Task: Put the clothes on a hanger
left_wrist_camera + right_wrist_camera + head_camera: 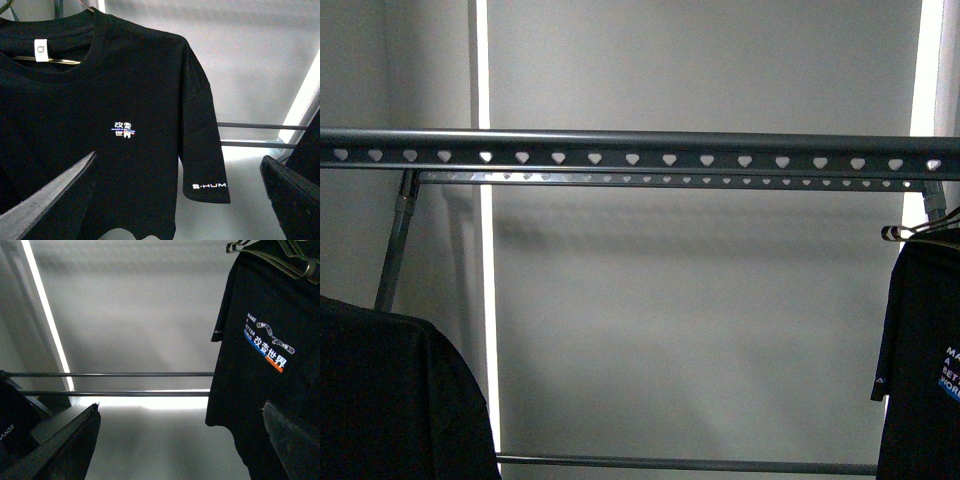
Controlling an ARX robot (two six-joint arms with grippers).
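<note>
The grey rack (630, 150) spans the front view, its bars punched with heart-shaped holes. The black "MAKE A BETTER" T-shirt (920, 360) hangs at the far right on a flat brass-toned hanger (920, 230); what its hook rests on is cut off. In the right wrist view the shirt (260, 405) and its hanger (280, 260) are close, with one finger (295, 440) in front of the cloth. My right gripper (181, 404) is open and empty. My left gripper (179, 157) is open and empty, facing another black tee. Neither gripper shows in the front view.
The other black tee (100, 135), with a small chest print and a sleeve print, hangs close to the left gripper; it also shows in the front view (390, 400) at the lower left. Low rack bars (110, 374) cross behind. A pale wall stands behind the rack.
</note>
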